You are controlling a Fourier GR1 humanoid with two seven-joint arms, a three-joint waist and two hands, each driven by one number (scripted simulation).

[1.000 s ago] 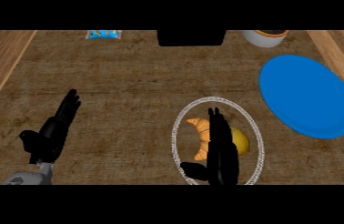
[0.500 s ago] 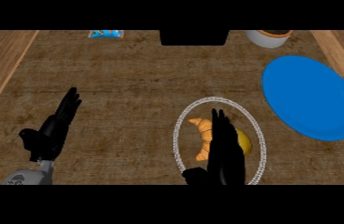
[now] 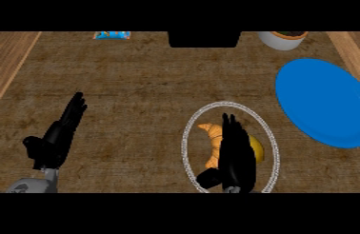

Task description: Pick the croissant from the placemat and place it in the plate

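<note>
The blue plate (image 3: 320, 104) sits right of the round placemat (image 3: 185, 142), the left hand (image 3: 56, 140) rests with straight fingers, and the right hand (image 3: 235, 161), fingers straight and together, partly covers the croissant (image 3: 209, 142) on the mat, which could slip out if they close to one side.

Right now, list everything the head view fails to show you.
The croissant: its right edge is hidden under the right hand; whether the hand touches it cannot be told.
The blue plate: its right side is cut off by the view's right edge.
The black object, blue item and white cup at the far edge: cut off at the top, so what they are is unclear.
</note>
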